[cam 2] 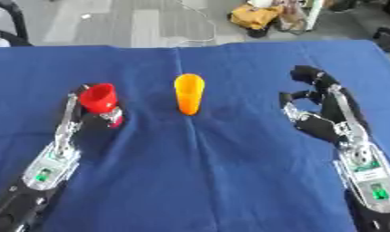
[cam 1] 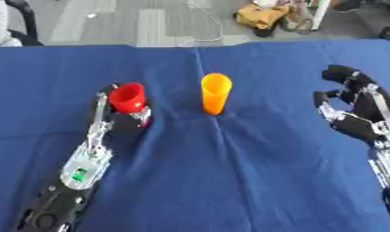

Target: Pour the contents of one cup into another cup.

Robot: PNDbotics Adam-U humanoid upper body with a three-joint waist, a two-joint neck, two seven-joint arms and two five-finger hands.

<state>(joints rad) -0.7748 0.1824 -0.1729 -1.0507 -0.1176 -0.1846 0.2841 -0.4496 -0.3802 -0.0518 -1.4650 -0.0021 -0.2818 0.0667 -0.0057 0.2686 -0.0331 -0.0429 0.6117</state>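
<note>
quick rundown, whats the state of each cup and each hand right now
red cup: tilted, held by the left hand
orange cup: upright, standing free, nothing touching it
left hand: fingers curled round the red cup
right hand: open, holding nothing, right of the orange cup

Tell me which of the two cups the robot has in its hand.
The red cup: the left hand has its fingers curled round it. The orange cup stands alone mid-table, and the right hand holds nothing.
</note>
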